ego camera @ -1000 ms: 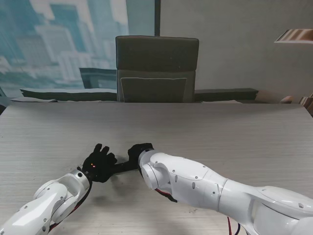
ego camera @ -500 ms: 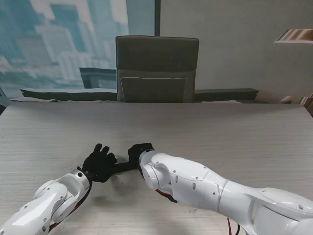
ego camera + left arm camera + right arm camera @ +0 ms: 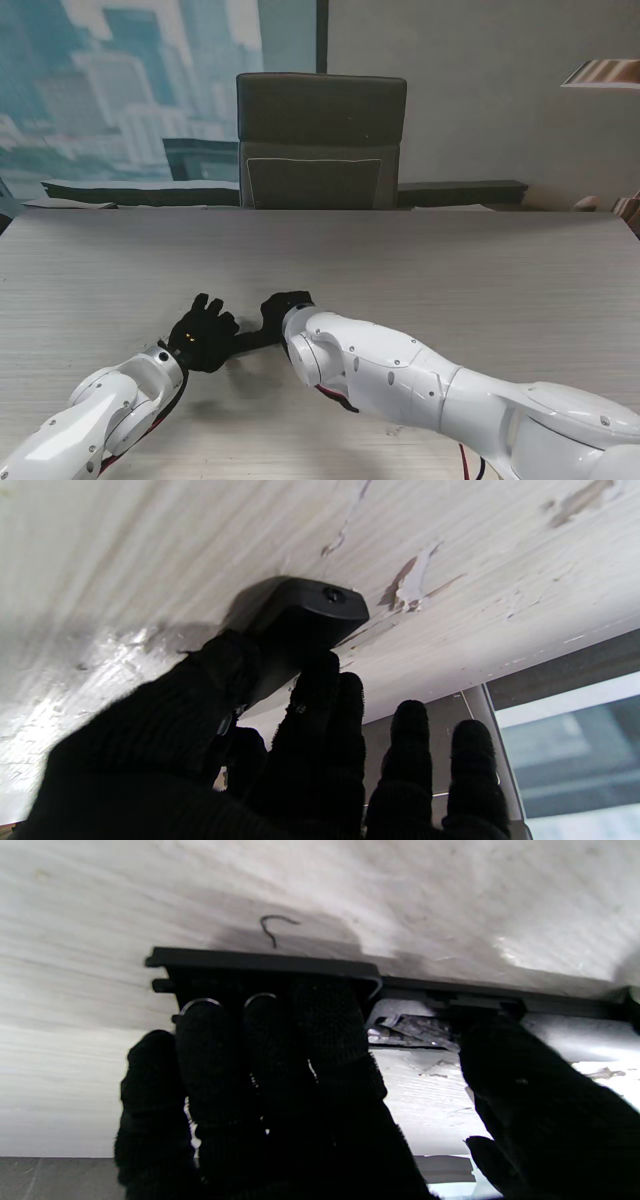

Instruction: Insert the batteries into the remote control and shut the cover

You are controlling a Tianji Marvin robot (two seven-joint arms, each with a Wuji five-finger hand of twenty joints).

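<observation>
Nearby, an upholstered grey chair (image 3: pixel 320 140) stood beyond the pale wood-grain worktop (image 3: pixel 450 270). Both black-gloved robot hands gripped the matte black remote control (image 3: pixel 310 971) near me: left robot hand (image 3: pixel 203 335) at one end, right robot hand (image 3: pixel 282 312) covering its battery bay. No writing showed.

place: looks like an office or meeting room
desk: long pale wood-grain table (image 3: pixel 450 270) filling the lower half of the stand view
seat: dark padded office chair (image 3: pixel 320 140) pushed in at the far side, top centre
window: big pane (image 3: pixel 130 90) in the upper left, blurry city high-rises outside
wall: plain grey wall (image 3: pixel 480 90) across the upper right
extra: corner of a wooden shelf (image 3: pixel 605 73) at the far right edge
</observation>
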